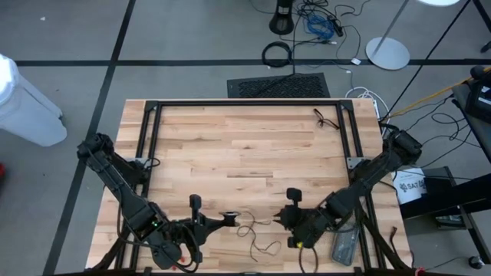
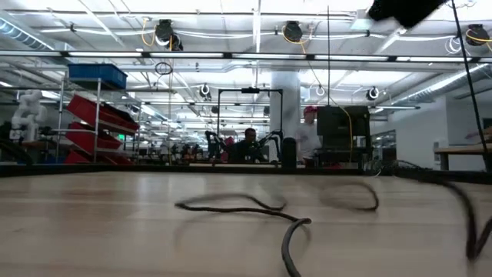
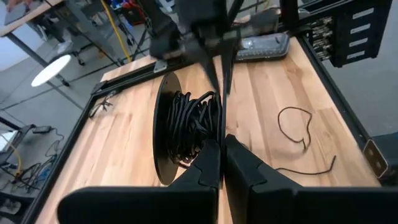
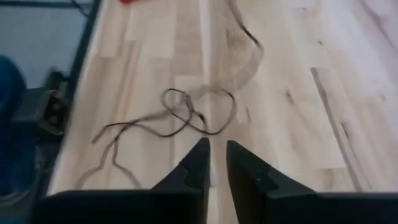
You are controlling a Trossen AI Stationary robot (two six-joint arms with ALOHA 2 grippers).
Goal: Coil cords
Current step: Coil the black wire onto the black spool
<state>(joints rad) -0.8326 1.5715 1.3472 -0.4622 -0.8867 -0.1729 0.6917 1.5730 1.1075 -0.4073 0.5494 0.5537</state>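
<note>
The left claw [image 3: 222, 163] has its two dark fingers pressed together with no gap. They pinch the near edge of a round spool [image 3: 163, 127]. The exact spot where they grip is hidden behind the fingers. The spool is a flat black disc, and thin black cord [image 3: 196, 121] is wound on it in a thick, messy bunch. The back of the spool cannot be seen.

The rest of the cord lies loose on the desk [image 1: 245, 153], between the two claws. It is very thin, like wire, and it bends in floppy loops and a long wavy tail. From the right wrist, a tangled loop lies just in front of the right claw [image 4: 216, 163], and the far end of the cord is blurry. That claw is open only a crack. Bare wood shows through the gap, and it holds nothing.

From desk height, the cord is a fuzzy dark squiggle and neither claw can be made out. Only a dark blur of an arm shows at the top corner.

The desk is made of pale, smooth wood strips with a black metal frame. A flat grey thing [image 1: 345, 245] lies just beside the right claw, partly under the arm. A small dark squiggle [image 1: 326, 119] lies far from both claws.
</note>
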